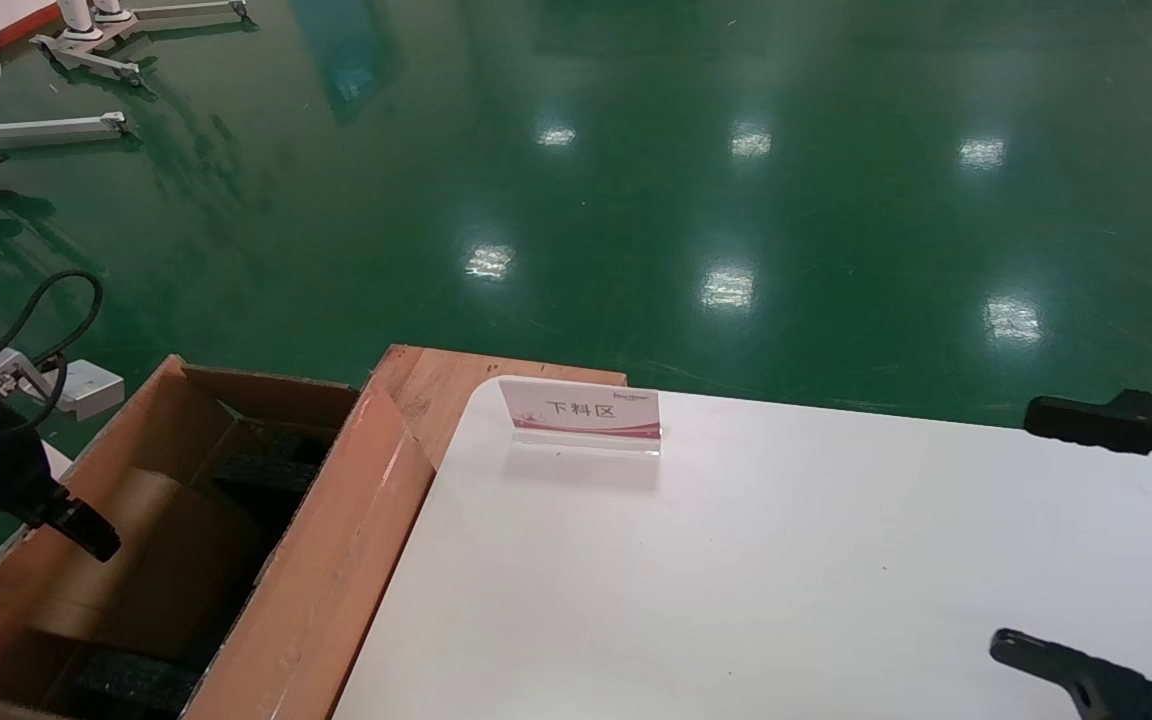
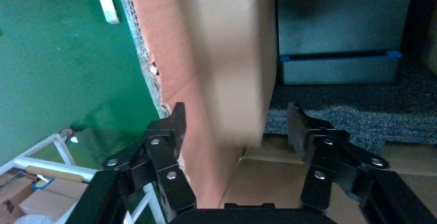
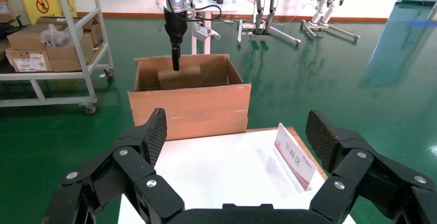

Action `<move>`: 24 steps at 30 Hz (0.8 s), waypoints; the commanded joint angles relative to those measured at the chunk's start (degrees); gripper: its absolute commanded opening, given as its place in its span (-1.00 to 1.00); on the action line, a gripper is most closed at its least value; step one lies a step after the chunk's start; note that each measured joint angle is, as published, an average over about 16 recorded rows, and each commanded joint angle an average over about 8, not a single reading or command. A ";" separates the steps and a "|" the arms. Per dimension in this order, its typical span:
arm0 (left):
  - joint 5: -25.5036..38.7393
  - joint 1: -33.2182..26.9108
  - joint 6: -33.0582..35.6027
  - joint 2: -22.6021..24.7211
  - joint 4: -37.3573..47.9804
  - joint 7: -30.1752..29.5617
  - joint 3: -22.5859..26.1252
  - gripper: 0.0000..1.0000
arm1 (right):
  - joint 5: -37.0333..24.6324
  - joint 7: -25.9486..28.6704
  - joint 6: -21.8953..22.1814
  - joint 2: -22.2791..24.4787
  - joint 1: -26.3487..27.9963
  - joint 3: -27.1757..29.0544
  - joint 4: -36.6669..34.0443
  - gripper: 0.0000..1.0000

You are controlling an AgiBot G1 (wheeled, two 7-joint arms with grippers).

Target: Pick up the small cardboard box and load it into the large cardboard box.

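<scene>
1. Head view showed the left gripper (image 1: 86, 530) at the left edge of the frame, hanging over the open large box (image 1: 336, 560), which filled the lower left corner beside the white table (image 1: 736, 580).
2. The small box (image 1: 136, 575) lay inside the large box as a plain tan panel in the lower left, with black foam (image 1: 266, 465) beyond it.
3. In the left wrist view the small box (image 2: 227, 69) rose through the upper middle of the frame between the spread fingers (image 2: 170, 131); neither pad clearly touched it, so the left gripper (image 2: 234, 126) looked released, not grasping.
4. The right gripper (image 3: 237, 136) hovered over the table at the right edge of the head view, its jaws wide apart and holding nothing; a sign (image 3: 293, 157) stood on the table ahead of it.
5. Judged from its plain thin card, the small box was probably light and fairly stiff, though its walls could dent under hard squeezing.
6. The smooth faces might slip; the best hold would be across two opposite flat sides, near the middle, away from the tuck flap.
</scene>
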 commanded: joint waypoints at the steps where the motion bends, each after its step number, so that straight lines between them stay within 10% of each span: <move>1: 0.03 0.09 0.07 -0.05 0.06 -0.14 0.07 1.00 | 0.00 0.00 0.00 0.00 0.00 0.00 0.00 1.00; 24: -8.13 -21.75 -7.83 -10.97 -22.69 18.01 -12.51 1.00 | 0.03 -0.04 -0.01 0.01 0.04 -0.06 -0.05 1.00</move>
